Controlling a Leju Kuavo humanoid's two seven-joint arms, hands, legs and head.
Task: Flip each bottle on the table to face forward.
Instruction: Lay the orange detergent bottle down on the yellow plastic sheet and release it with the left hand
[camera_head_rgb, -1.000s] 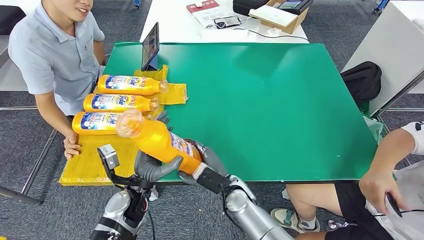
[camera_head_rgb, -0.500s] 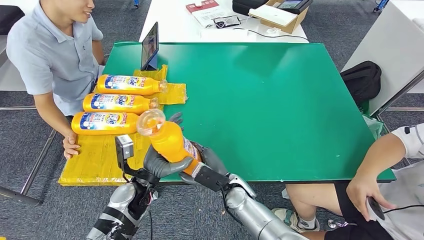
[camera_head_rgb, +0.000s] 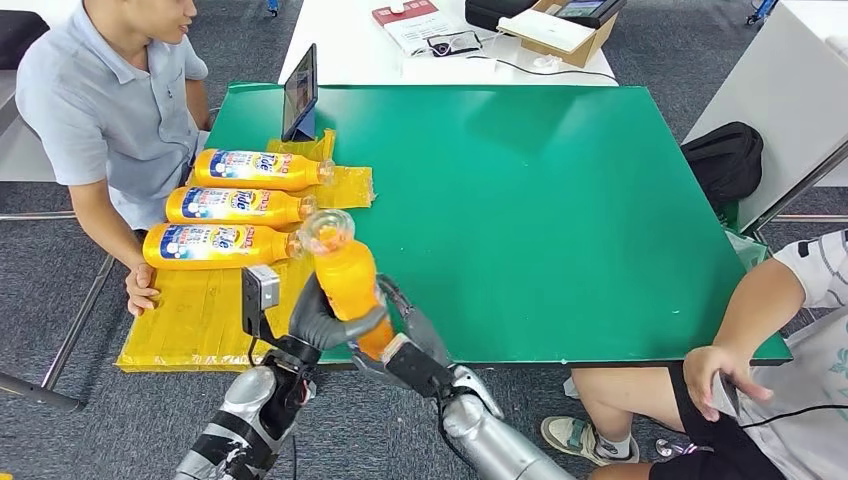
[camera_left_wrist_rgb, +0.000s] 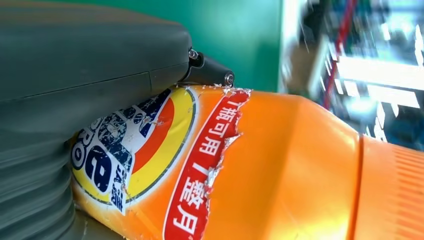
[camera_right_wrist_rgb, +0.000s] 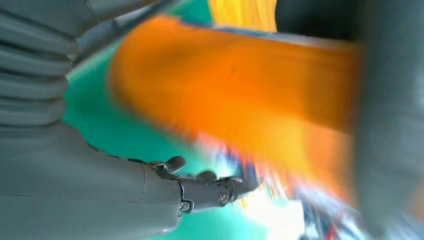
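Three orange bottles (camera_head_rgb: 225, 205) lie label-up on the yellow mat (camera_head_rgb: 190, 318) at the table's left. Left hand (camera_head_rgb: 322, 325) grips a fourth orange bottle (camera_head_rgb: 347, 283), raised near the front edge (cap pointing away). Right hand (camera_head_rgb: 408, 335) is letting go of its lower body.

Blurred orange bottle (camera_right_wrist_rgb: 240, 95), grey right hand (camera_right_wrist_rgb: 75, 195) (thumb beside it), green table (camera_right_wrist_rgb: 125, 140)

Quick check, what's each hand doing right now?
Left hand: holding the orange bottle, fingers wrapped around its body.
Right hand: letting go of the same bottle near its base.
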